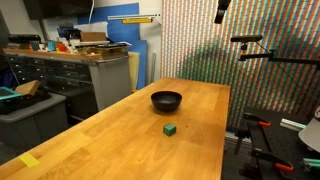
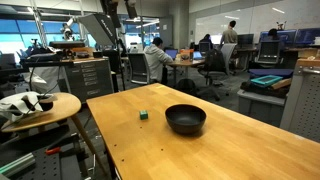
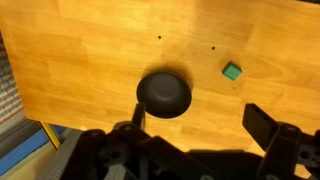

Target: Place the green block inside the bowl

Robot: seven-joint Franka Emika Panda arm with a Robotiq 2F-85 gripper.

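**Claw spread wide over the table**

Black Robotiq gripper (image 3: 198,118) hangs high, jaws wide apart, holding nothing. Below it, the small dark round bowl (image 3: 163,93) and the tiny green cube (image 3: 232,71) sit near each other, not touching. Bare wood of the pale wooden table (image 1: 120,130) lies all round them. Beyond are grey drawer cabinets (image 1: 60,75).

The tabletop (image 2: 240,140) is evenly lit from overhead, with a soft sheen in an exterior view; daylight is admitted through windows (image 2: 20,30) at 10 o'clock. In the wrist view, the claw (image 3: 198,122) is rendered dark and blurred.
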